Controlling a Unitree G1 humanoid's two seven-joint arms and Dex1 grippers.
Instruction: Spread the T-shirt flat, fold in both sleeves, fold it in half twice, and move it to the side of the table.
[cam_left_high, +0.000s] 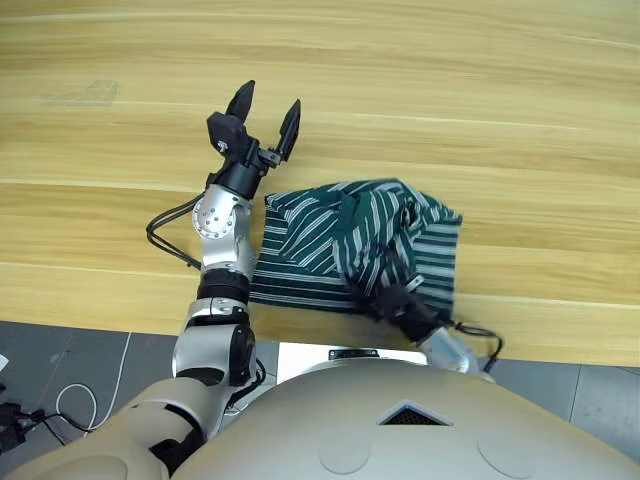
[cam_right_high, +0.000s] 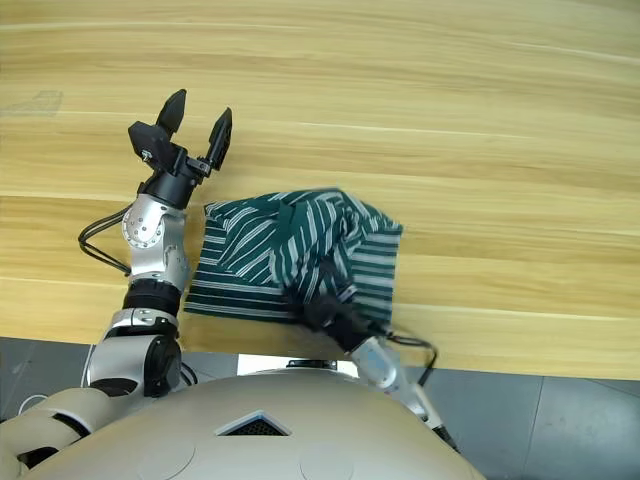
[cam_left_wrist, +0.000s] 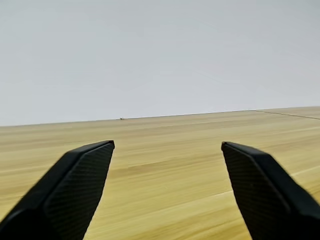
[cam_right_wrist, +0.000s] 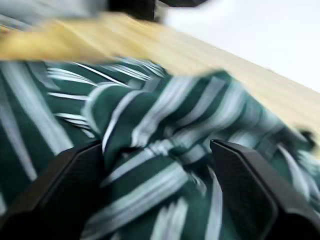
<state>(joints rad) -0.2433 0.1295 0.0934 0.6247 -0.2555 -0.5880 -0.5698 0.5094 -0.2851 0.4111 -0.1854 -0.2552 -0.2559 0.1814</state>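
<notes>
Bunched T-shirt (cam_left_high: 310, 250) lies lengthwise left-to-right along the near table (cam_left_high: 420, 90) edge.

Lost right jaws' tips under bunched T-shirt (cam_left_high: 310, 250) folds in eye views. Saw T-shirt blurred in right wrist view, cropped at picture edges; could not tell sleeves from body. Found left jaws cropped at bases in left wrist view. Noted counter (cam_left_high: 450, 100) cropped on all sides but the near one in eye views.

far side, right: bare wood surface (cam_left_high: 450, 90) stretches wide past the T-shirt (cam_left_high: 310, 250) | left flank: left claw (cam_left_high: 268, 118) raised, fingers apart, beside shirt's far-left corner | near edge: right claw (cam_right_wrist: 157, 147) spread among bunched folds, cloth crowding both fingers
</notes>
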